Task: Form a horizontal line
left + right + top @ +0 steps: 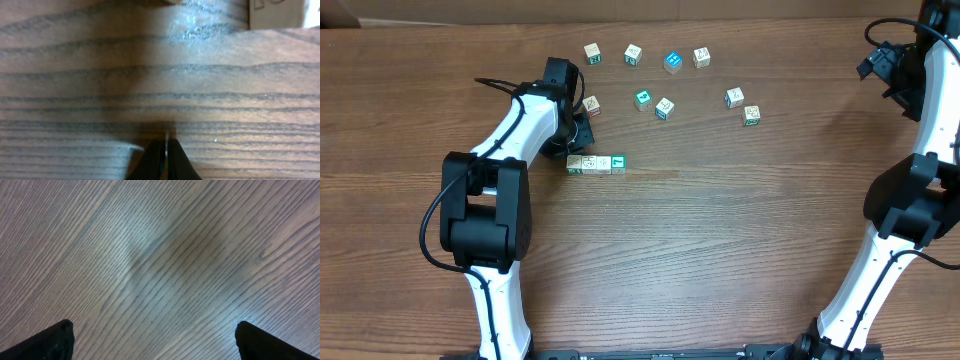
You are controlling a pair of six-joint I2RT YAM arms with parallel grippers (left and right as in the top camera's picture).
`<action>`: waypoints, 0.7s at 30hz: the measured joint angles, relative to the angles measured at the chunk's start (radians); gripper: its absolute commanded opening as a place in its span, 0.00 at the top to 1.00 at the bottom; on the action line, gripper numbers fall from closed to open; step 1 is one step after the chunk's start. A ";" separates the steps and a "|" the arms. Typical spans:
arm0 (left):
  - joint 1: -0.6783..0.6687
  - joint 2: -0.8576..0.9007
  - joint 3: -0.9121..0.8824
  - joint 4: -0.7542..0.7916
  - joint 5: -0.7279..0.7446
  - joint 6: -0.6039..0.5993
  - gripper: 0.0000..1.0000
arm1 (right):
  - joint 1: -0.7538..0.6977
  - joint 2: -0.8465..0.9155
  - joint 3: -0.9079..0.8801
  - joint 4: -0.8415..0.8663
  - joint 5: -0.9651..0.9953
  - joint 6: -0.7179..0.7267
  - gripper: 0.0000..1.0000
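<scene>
- horizontal line (595, 164): short row of cubes touching edge to edge, left of centre in the overhead frame; teal end cube (617, 162) at right; lies on the bare tabletop (720, 260)
- left hand (164, 155) just above the row; pinched shut, nothing between the fingers
- right hand (152, 342) upper right; spread wide, empty
- judged: cubes light, rigid, smooth-faced, unjoined; row likely scatters if shoved; take one cube across opposite flat faces

We record: table (720, 260) brown with dark wavy grain. Row of cubes (590, 164) pale-faced; its end cube (617, 162) teal-green. We also see a blue cube (672, 62) and a teal cube (643, 99). Left arm (515, 125) white, black joints.
</scene>
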 measured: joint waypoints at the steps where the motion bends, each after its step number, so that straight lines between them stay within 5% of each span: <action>1: 0.000 0.000 0.001 -0.005 0.001 0.000 0.96 | 0.000 0.000 0.000 0.000 0.000 0.000 0.00; 21: -0.001 -0.001 -0.003 0.061 -0.030 -0.023 0.96 | 0.000 0.000 0.000 0.001 0.000 0.000 0.00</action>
